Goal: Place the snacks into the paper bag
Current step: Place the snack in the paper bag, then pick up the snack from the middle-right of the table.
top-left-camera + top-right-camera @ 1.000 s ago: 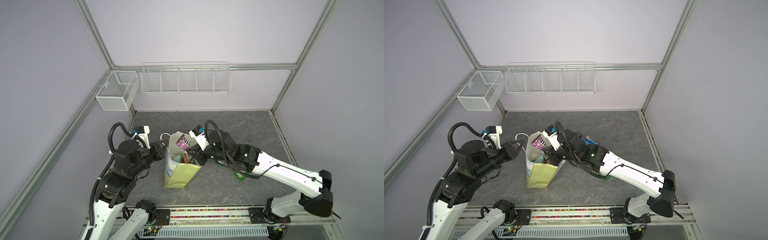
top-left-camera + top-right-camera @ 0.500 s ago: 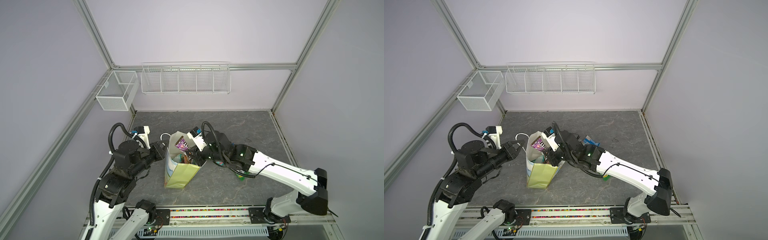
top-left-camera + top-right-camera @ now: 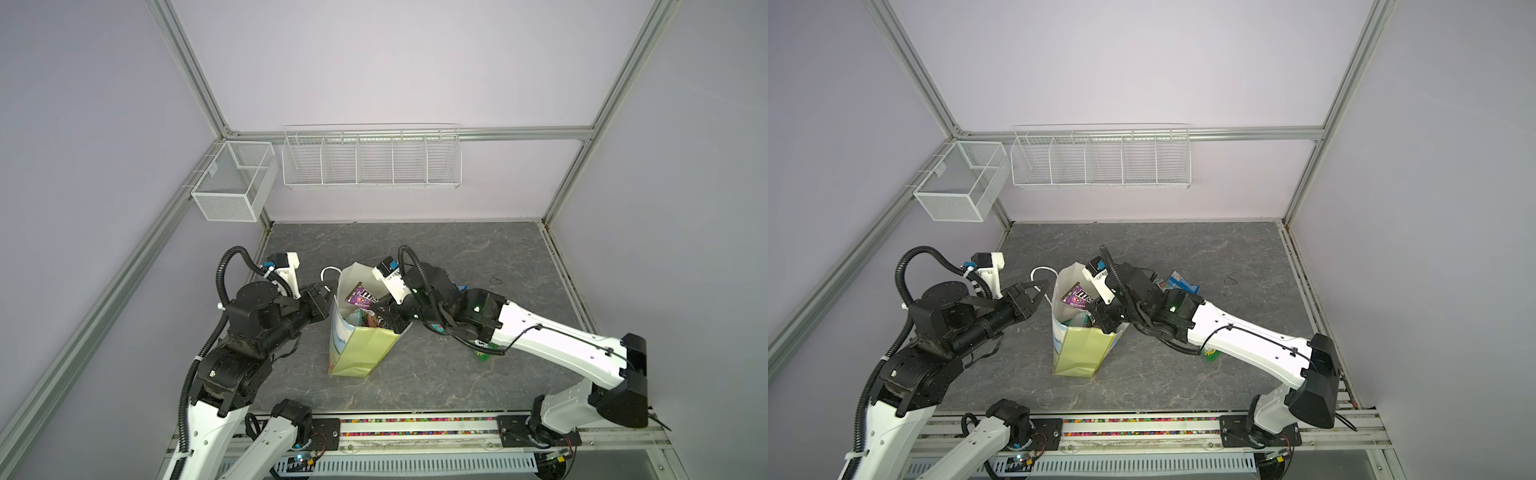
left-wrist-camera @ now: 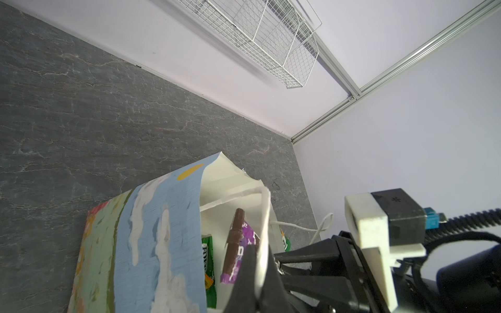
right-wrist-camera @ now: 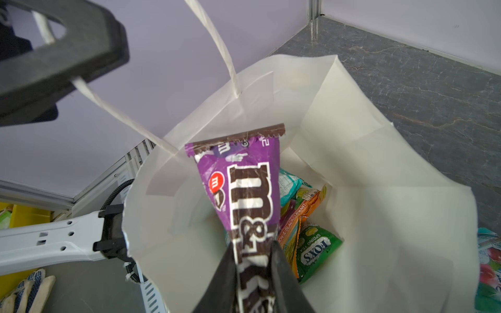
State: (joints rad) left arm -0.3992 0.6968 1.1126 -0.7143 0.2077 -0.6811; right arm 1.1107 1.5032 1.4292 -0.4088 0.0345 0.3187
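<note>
Left claw (image 3: 1038,291) clenched on paper bag (image 3: 1081,353) handle. Right claw (image 5: 253,250) grasping purple packet (image 5: 244,184) in bag mouth. Blue packet (image 3: 1179,283), green packet (image 3: 1209,354) on bench (image 3: 1225,249), right of bag.

Purple packet (image 3: 362,297) farther into paper bag (image 3: 363,351)

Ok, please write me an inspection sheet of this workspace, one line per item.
Surface: grey marbled tabletop, no spill seen.
Job's things: paper bag standing open; green packet and orange packet inside; blue packet and second green packet on the tabletop outside.
Clutter: nothing seen.
Grippers: left gripper shut on the bag's cord handle; right gripper shut on purple packet in the bag's mouth.
Cables: black hoses loop over both wrists, no snag seen.
Surroundings: two white wire baskets on the walls, nothing seen inside.
</note>
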